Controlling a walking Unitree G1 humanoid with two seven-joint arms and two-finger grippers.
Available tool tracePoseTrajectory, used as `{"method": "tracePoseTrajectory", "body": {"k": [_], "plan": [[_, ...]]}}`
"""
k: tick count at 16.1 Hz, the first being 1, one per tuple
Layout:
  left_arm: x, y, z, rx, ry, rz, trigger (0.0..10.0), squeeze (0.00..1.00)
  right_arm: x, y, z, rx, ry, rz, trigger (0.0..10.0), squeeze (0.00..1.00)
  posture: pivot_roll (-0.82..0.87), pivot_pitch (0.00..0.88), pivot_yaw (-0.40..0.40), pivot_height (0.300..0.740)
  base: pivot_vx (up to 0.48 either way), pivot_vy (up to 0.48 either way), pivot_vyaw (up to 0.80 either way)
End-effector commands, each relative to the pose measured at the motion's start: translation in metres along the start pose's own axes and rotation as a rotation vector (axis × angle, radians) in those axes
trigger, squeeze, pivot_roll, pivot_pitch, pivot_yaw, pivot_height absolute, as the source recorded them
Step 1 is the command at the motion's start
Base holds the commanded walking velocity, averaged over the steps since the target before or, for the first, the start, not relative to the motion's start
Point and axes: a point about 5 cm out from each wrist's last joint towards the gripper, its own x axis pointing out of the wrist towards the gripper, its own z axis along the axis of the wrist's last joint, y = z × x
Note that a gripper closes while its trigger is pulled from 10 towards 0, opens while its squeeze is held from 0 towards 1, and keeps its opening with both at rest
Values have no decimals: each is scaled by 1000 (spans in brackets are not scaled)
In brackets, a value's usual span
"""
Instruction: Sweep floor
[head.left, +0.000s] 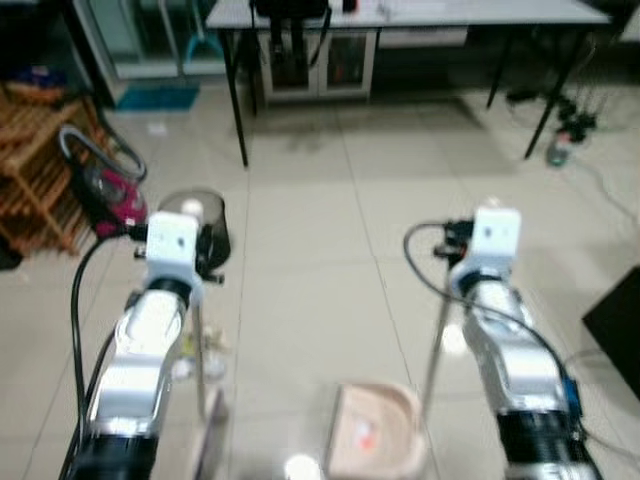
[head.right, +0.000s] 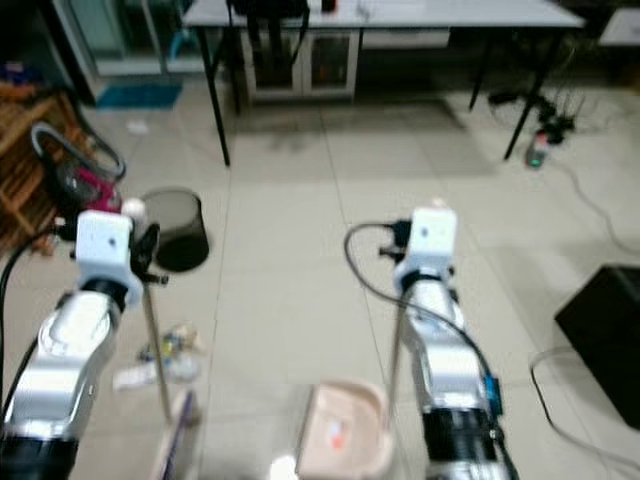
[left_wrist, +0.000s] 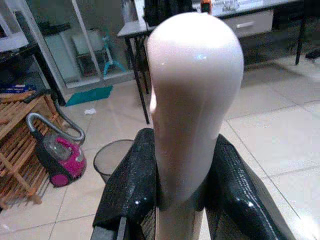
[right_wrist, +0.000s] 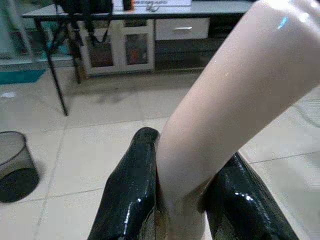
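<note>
Here the pale pink plastic broom handle (left_wrist: 192, 100) stands upright, clenched near its rounded top by the left end effector (left_wrist: 182, 200); light, stiff and glossy, it could slip or twist, so a firm hold there suits it. The right end effector (right_wrist: 185, 200) grips the long-handled pink dustpan (head.left: 375, 432) resting on the tiled floor (head.left: 300, 250). Scattered litter (head.right: 165, 355) lies just beside the broom, near the dark mesh wastebasket (head.right: 175, 230).

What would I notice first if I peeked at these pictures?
Two silver arms: the left gripper clamps a pale pink broom handle, the right gripper a matching dustpan handle. The pink dustpan sits on the tiled floor between them, with a dark round bin ahead on the left.
</note>
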Motion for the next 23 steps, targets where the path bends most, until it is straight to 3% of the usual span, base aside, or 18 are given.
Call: {"method": "tracePoseTrajectory", "body": {"k": [1,11,14,19,23], "plan": [[1,8,4,34,-17,23,10000,0,3,11,10,25,-50,25,10000,0,-38,0,22,740,0,480,0],[3,8,2,44,-18,25,10000,0,5,14,11,11,-71,25,10000,0,-35,0,19,740,0,480,0],[4,8,5,191,-39,33,10000,0,5,14,10,8,-73,26,10000,0,-35,0,21,740,0,-160,0],[5,10,3,90,-32,60,10000,0,5,12,10,-4,-80,17,10000,0,-38,0,26,740,0,-96,0],[7,12,2,148,-36,93,10000,0,7,8,9,-66,-72,-19,10000,0,-38,0,26,740,0,0,0]]}}
